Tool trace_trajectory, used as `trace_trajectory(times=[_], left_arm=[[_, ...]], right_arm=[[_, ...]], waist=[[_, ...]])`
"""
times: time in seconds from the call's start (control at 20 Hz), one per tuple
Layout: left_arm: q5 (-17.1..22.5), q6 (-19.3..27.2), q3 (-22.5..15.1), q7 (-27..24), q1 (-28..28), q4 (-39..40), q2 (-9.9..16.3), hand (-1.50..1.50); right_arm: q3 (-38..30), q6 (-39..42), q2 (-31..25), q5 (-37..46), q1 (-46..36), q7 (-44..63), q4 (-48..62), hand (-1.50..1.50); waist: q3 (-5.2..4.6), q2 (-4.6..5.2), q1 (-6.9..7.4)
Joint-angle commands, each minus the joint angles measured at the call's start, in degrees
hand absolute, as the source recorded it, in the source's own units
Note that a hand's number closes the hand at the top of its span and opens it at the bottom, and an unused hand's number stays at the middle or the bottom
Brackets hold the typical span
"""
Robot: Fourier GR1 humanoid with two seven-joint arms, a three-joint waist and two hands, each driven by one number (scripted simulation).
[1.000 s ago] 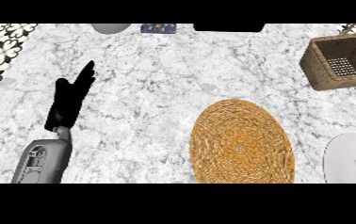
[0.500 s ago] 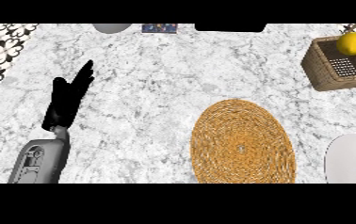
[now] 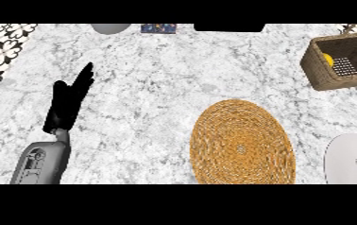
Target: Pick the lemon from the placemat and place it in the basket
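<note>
Well, I see the small yellow lemon (image 3: 327, 59) inside the brown woven basket (image 3: 317, 73) — job looks done. My black left hand (image 3: 67, 103) rests open, fingers straight. Round straw placemat (image 3: 241, 148) sits bare — nothing left to move.

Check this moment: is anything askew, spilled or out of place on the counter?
Nothing stands out. The lemon sits inside the basket, the round placemat lies flat and bare, and the left hand rests open on the counter.

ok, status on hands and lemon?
Left hand open, resting on counter. Right hand out of view. Lemon in basket, placemat bare. Nothing obstructing.
</note>
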Motion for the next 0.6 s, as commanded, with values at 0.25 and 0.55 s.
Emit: trace_trajectory(times=[0.25, 0.55], left_arm=[[-0.5, 0.4, -0.8, 1.4, 1.4, -2.7, -0.5, 0.0], [0.6, -0.6, 0.1, 1.6, 2.5, -3.8, 0.2, 0.0]], right_arm=[[-8.1, 1.4, -14.0, -6.1, 5.1, 0.5, 3.1, -1.5], [-12.0, 7.3, -20.4, -10.0, 13.2, -4.2, 6.3, -1.5]], waist=[[0.14, -0.17, -0.43], [0.15, -0.2, -0.59]])
